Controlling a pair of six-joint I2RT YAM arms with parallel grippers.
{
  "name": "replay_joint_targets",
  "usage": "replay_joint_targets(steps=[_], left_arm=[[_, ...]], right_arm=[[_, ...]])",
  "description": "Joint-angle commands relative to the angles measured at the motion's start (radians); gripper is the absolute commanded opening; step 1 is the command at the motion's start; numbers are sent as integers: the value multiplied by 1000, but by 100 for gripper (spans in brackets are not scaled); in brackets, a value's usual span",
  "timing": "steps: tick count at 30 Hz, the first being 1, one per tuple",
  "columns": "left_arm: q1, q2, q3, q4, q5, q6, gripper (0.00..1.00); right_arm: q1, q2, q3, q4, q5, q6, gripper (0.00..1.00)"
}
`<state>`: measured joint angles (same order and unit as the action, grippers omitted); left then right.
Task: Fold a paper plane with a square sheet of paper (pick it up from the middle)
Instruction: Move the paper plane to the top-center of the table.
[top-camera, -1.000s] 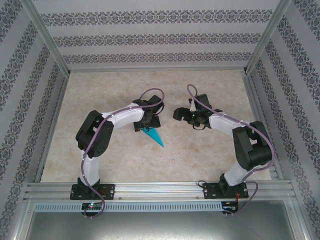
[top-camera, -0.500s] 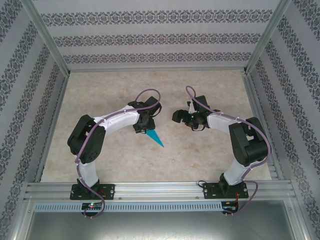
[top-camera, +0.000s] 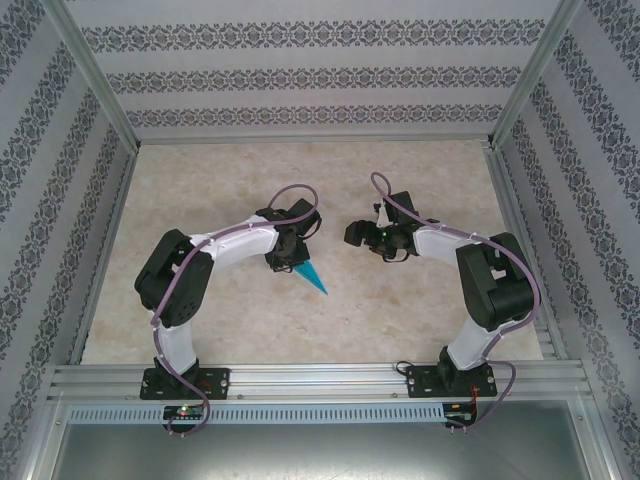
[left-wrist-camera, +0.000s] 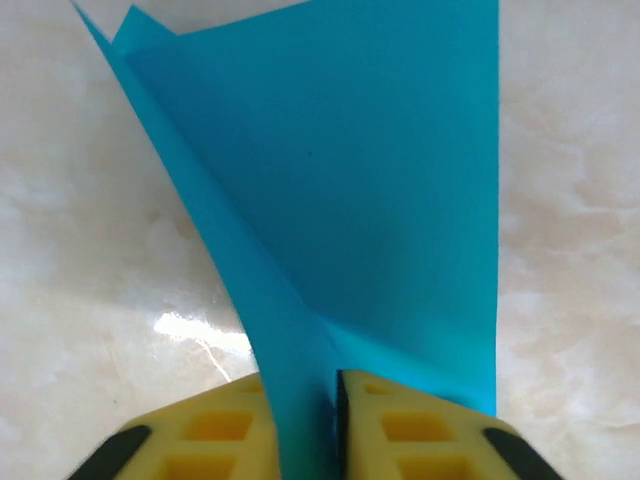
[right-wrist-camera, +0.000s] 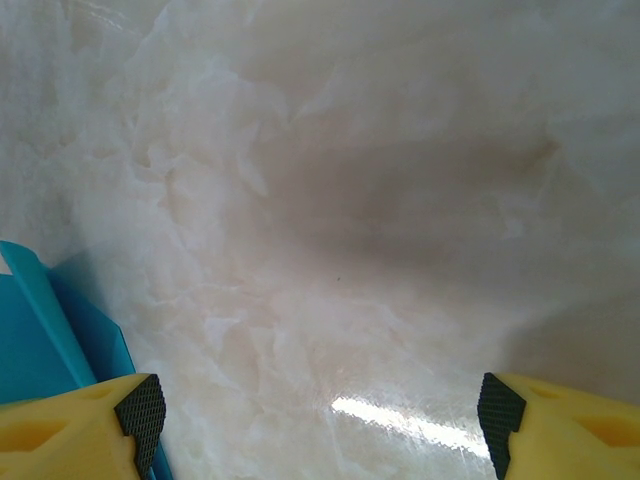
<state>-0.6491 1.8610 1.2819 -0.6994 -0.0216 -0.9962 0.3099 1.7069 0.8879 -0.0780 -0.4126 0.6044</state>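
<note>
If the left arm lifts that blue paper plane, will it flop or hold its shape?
Probably light and fairly floppy: the plane is thin folded paper, and one layer bows away by the left pincer. Its folds may add some stiffness, so the far tip likely droops only slightly. Pinched flat paper seems unlikely to slip.

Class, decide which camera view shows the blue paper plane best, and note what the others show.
Left wrist view: the paper plane appears large, its layers and fold clear, pinched in the left pincer. Top external gives a small pointed tip; right wrist catches one corner.
</note>
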Motion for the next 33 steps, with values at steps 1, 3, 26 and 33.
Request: replay_joint_targets(steps=[1, 3, 26, 33], left_arm=[[-12, -75, -7, 18, -57, 1, 13], [-11, -109, -6, 38, -67, 33, 8], [129, -144, -437, 962, 467, 69, 0], [129, -203, -511, 874, 367, 117, 0]], right_arm=[[-4, 6, 25, -7, -12, 11, 84], [-5, 5, 24, -7, -11, 7, 84], [63, -212, -55, 64, 29, -46, 76], [211, -147, 0, -3, 67, -48, 65]])
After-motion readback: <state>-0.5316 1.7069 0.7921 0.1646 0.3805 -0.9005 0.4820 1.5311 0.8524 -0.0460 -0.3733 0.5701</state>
